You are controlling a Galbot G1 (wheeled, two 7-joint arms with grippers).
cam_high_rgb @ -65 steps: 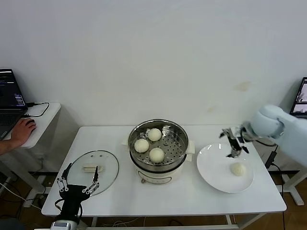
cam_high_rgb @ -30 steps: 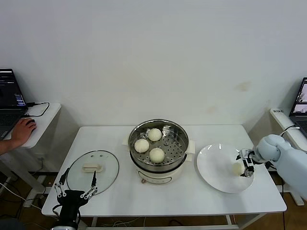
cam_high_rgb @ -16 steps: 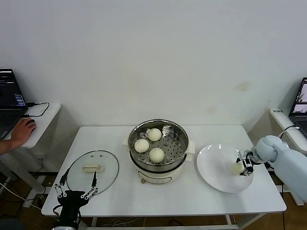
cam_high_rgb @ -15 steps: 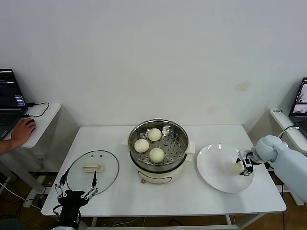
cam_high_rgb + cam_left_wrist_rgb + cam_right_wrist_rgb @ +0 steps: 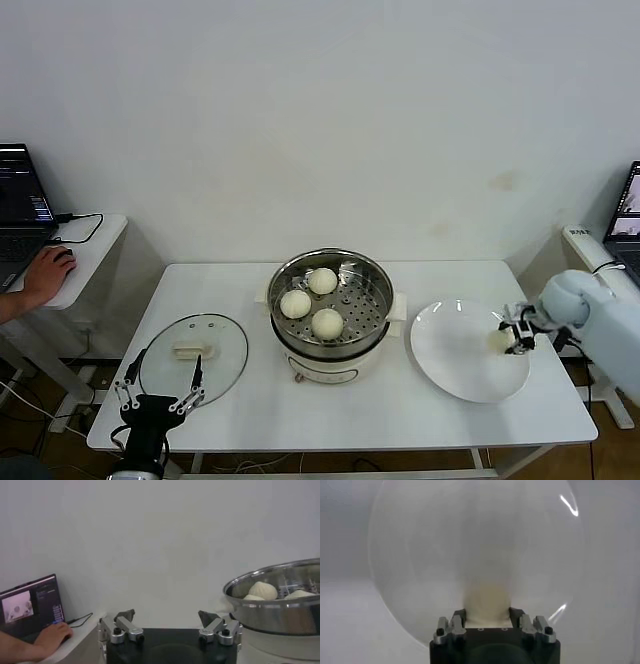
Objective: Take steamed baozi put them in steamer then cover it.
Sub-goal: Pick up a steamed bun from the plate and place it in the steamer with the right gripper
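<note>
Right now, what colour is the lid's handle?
Cream-white, a rectangular handle at the centre of the clear glass lid; shows best in the head view.

From my seat the room looks evenly, softly lit. Glare streaks the plate in the right wrist view, where it blurs; the steamer rim glints.

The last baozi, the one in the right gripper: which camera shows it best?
The right wrist view: the baozi fills the gap of the right gripper, shut on it over the white plate. The head view shows it small and partly hidden by the gripper. The left wrist view misses it.
</note>
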